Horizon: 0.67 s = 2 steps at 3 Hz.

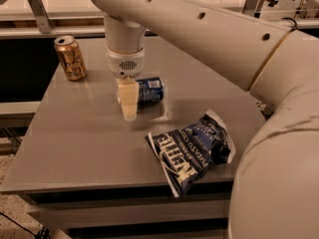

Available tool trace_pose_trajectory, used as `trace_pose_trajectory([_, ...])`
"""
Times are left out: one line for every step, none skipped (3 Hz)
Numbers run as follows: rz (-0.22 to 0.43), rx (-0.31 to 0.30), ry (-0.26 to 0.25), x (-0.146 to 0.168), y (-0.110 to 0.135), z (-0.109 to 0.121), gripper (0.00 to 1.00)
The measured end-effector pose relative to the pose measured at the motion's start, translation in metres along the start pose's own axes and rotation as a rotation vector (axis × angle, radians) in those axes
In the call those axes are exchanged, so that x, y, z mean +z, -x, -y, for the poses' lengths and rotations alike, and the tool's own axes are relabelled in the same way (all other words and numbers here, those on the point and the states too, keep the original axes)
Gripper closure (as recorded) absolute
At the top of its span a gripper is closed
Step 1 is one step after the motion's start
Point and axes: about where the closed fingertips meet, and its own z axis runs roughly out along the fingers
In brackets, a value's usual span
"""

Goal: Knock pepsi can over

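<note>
Item: pepsi can (150,89). Dark blue with white print, lying on its side mid-table (89,133); by my reckoning, already knocked over.
Item: my tool (128,99). Hangs point-down at the can's left end, touching or nearly so, having just set it down. I cannot tell how far open it is or whether it grips anything.
Others: gold can (70,58) upright at back left; chip bag (192,151) flat at front right.

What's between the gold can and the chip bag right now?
In the camera view, the gripper hangs between the gold can and the chip bag, with the pepsi can lying on its side right beside it.
</note>
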Motion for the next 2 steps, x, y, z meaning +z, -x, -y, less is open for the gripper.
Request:
trace_pose_trajectory([0.01,-0.001,0.0,0.0044,-0.0074,-0.0001,0.0])
trace_pose_trajectory([0.01,-0.001,-0.001,0.0045,-0.0074,0.0,0.0])
